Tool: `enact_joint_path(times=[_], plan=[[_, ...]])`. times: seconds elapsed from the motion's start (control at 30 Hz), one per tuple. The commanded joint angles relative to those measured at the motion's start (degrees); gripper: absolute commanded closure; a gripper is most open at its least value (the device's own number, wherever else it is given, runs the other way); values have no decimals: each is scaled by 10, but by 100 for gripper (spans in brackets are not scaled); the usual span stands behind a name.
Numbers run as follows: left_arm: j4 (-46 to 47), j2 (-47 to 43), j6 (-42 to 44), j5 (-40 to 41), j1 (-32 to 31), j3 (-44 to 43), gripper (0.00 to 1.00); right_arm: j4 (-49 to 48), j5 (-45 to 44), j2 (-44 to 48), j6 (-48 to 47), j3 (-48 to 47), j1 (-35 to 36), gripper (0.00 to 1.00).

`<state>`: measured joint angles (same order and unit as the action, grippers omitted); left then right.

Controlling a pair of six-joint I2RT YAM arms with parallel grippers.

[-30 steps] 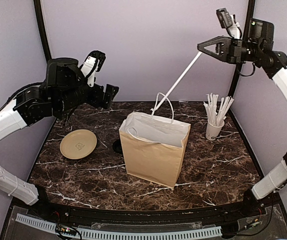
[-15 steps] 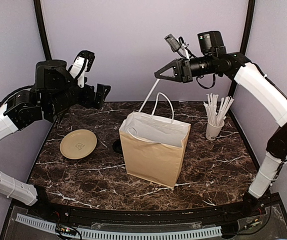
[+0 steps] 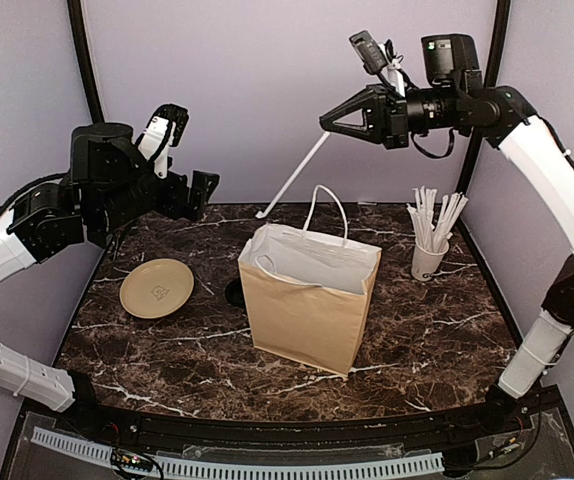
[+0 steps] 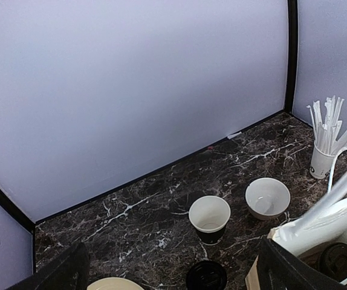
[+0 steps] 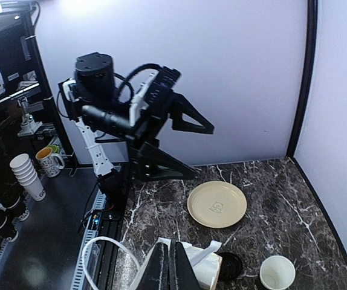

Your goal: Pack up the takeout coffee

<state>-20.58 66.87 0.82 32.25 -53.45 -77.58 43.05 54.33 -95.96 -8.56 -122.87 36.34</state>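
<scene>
The right gripper [image 3: 327, 122], clamped on a wrapped straw [image 3: 292, 172], has swung left above the paper bag [image 3: 302, 320], the straw's tip still outside it; one lidded coffee cup [image 4: 337, 260] sits inside, an unlidded cup [image 4: 210, 219] behind, the left gripper [image 3: 192, 155] wide open, empty.

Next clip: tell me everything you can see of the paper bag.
The paper bag stands upright and open near the middle of the marble table. It looks like brown kraft paper outside and white inside, with white cord handles: one loop stands up at the back, the other droops into the mouth. The left wrist view shows what looks like a lidded coffee cup inside it. A loose black lid lies on the table beside its left side.
</scene>
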Motion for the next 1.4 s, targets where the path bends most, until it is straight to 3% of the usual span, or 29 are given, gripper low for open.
enact_joint_path(times=[0.0,0.27,0.83,0.87,0.93,1.0,1.17,1.37], plan=[[-4,-12,1,9,3,1,1,24,52,48,-45,28,22,100],[-2,0,0,4,3,-9,1,43,12,84,-81,97,24,100],[1,-6,-4,1,3,6,1,-115,-1,8,-5,174,49,100],[0,-7,-3,2,3,7,1,-102,4,4,-19,171,50,94],[-1,-10,-3,2,3,9,1,-55,14,3,-61,168,51,68],[0,-12,-3,2,3,13,1,-11,13,10,-99,169,49,54],[13,-19,10,7,3,26,1,50,-4,56,-150,172,33,38],[20,-7,18,7,4,24,1,19,-46,121,-121,209,-52,34]])
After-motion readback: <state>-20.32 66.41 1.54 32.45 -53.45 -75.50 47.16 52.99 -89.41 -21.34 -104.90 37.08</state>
